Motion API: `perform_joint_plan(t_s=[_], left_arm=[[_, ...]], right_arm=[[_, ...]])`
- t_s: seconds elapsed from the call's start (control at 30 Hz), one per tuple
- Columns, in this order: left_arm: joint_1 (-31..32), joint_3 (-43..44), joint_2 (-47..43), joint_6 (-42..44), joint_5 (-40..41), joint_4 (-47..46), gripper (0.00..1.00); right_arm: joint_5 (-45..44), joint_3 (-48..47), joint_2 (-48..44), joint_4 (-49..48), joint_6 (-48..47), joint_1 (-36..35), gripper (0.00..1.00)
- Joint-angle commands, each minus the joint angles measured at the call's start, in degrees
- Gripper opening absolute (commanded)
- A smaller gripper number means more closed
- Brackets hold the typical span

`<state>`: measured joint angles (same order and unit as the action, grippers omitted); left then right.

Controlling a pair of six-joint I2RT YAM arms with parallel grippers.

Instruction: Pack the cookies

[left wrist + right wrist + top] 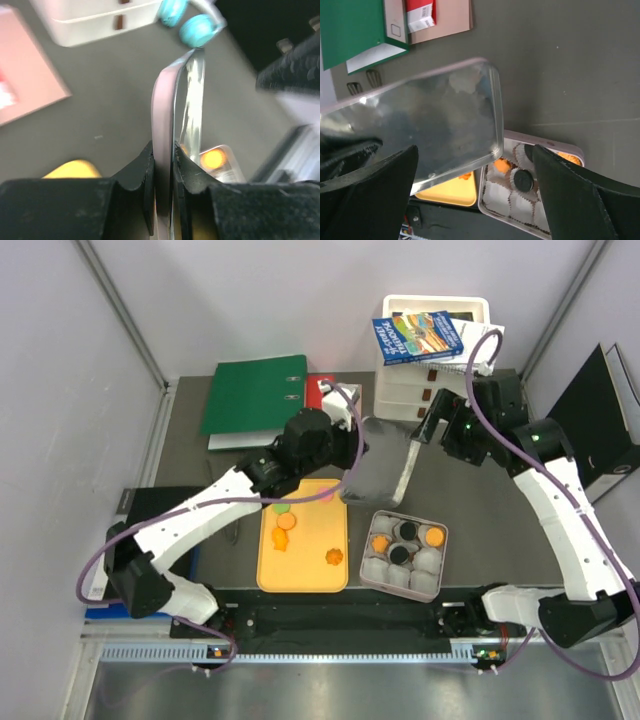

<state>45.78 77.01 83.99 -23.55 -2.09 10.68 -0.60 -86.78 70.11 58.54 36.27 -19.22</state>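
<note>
Orange cookies [286, 522]: three plus one green on yellow tray [312, 570], frame centre; two orange, two black in box [443, 562] right of it | left gripper [163, 155] jaws clenched on metal lid [445, 115] | right gripper [474, 152] jaws released, spread wide.

A dark grey matte tabletop [480, 500] sits between plain pale lilac wall panels [300, 290] framed by slanting aluminium posts [120, 310], under soft, even light. At the back lie a green lever-arch binder [252, 392] and a white plastic drawer unit [398, 388] topped by a blue paperback book [417, 337]. A black folder [600, 410] stands by the right wall.
</note>
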Motion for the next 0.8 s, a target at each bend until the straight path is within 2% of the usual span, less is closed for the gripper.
perform_joint_plan(t_s=[0.0, 0.1, 0.13, 0.23, 0.27, 0.33, 0.37, 0.4, 0.5, 0.57, 0.6, 0.63, 0.67, 0.77], left_arm=[[6.24, 0.77, -4.53, 17.62, 28.38, 7.87, 0.0], [12.83, -0.46, -4.88, 26.16, 39.15, 7.08, 0.0], [16.15, -1.07, -4.88, 28.36, 45.88, 6.21, 0.0], [23.18, -4.93, -4.18, 40.57, 57.75, -2.3, 0.0], [24.61, -7.64, -3.48, 48.35, 60.51, -6.24, 0.0], [28.12, -10.46, -2.43, 56.29, 64.38, -20.2, 0.0], [28.92, -12.92, -0.94, 64.51, 67.71, -25.13, 0.0], [29.97, -13.98, -0.23, 68.42, 68.44, -34.05, 0.0], [31.03, -16.45, 3.63, 83.1, 68.27, -46.93, 0.0], [31.21, -17.68, 6.7, 93.44, 66.09, -59.06, 0.0], [31.47, -18.03, 7.76, 96.9, 65.38, -62.76, 0.0], [31.48, -18.47, 8.73, 100.07, 64.67, -70.37, 0.0], [31.56, -19.17, 10.65, 105.85, 63.97, -73.49, 0.0], [31.65, -20.58, 13.82, 114.83, 61.59, -83.96, 0.0]], right_arm=[[4.46, -4.88, 1.35, -0.98, 3.45, 1.38, 0.96], [6.84, -5.94, 1.79, -0.89, 5.65, 2.95, 0.97], [8.32, -5.85, 1.79, -1.06, 6.26, 3.31, 0.97], [12.88, -4.63, 2.14, -2.29, 8.11, 4.1, 0.97], [14.12, -4.19, 2.31, -2.47, 8.81, 4.11, 0.97], [17.37, -2.79, 3.02, -3.0, 9.25, 4.11, 0.98], [18.26, -2.17, 3.19, -3.26, 9.34, 4.11, 0.98], [18.96, -1.29, 3.72, -3.43, 9.08, 4.02, 0.98], [22.13, 0.12, 4.77, -3.7, 8.38, 4.19, 0.98], [23.36, 1.0, 5.74, -3.61, 7.59, 4.11, 0.98], [23.71, 1.7, 5.83, -3.79, 7.59, 4.11, 0.98], [24.06, 2.05, 5.83, -4.05, 7.5, 4.11, 0.98], [23.98, 2.06, 5.92, -4.05, 7.15, 4.11, 0.97], [22.4, 2.41, 5.92, -3.61, 5.92, 4.19, 0.97]])
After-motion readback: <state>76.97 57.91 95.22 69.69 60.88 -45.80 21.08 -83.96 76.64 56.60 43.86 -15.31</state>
